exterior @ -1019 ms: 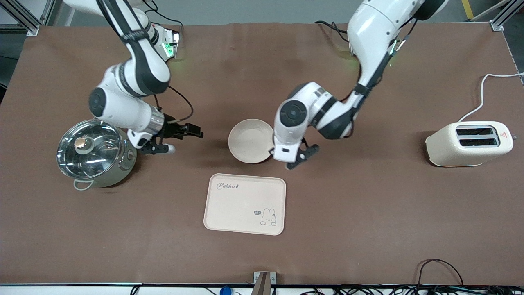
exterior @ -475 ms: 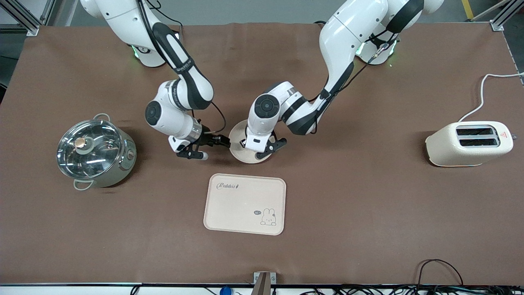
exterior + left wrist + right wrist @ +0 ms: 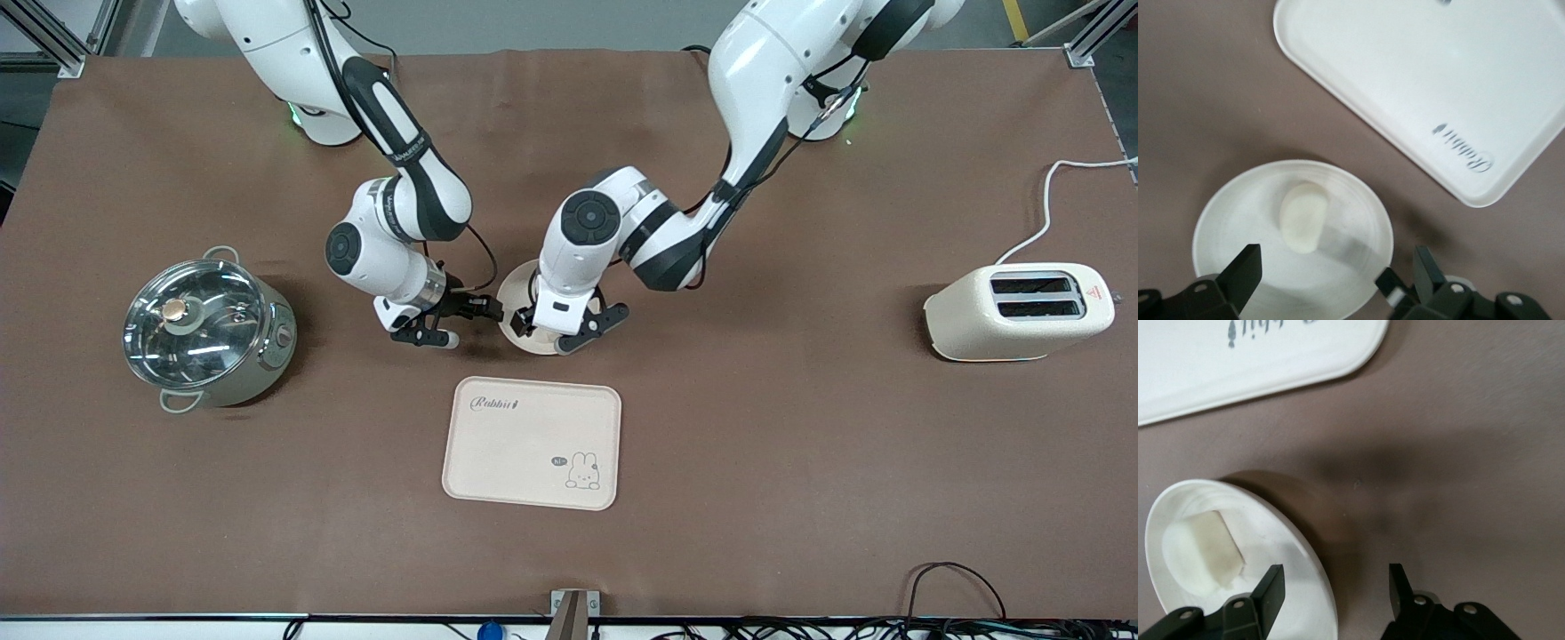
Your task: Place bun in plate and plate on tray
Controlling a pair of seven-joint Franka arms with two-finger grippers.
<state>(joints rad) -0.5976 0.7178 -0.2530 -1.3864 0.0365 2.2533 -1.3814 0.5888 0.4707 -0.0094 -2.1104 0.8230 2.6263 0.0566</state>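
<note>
The round plate (image 3: 511, 307) lies on the table, farther from the front camera than the tray (image 3: 532, 443). The bun (image 3: 1303, 217) lies in the plate; it also shows in the right wrist view (image 3: 1201, 550) and is hidden under the left hand in the front view. My left gripper (image 3: 566, 331) is open well above the plate (image 3: 1258, 200), one finger above its edge and one outside it. My right gripper (image 3: 467, 324) is open at the plate's rim (image 3: 1318, 587) on the side toward the right arm's end, its fingers on either side of the rim. The tray is empty.
A steel pot with a glass lid (image 3: 204, 333) stands toward the right arm's end. A cream toaster (image 3: 1018, 311) with its white cord stands toward the left arm's end. The tray's corner shows in both wrist views (image 3: 1438, 87) (image 3: 1238, 353).
My right gripper has swung from beside the pot to the plate's rim. My left gripper has moved from beside the plate to over it. In the last half second both moved only slightly.
</note>
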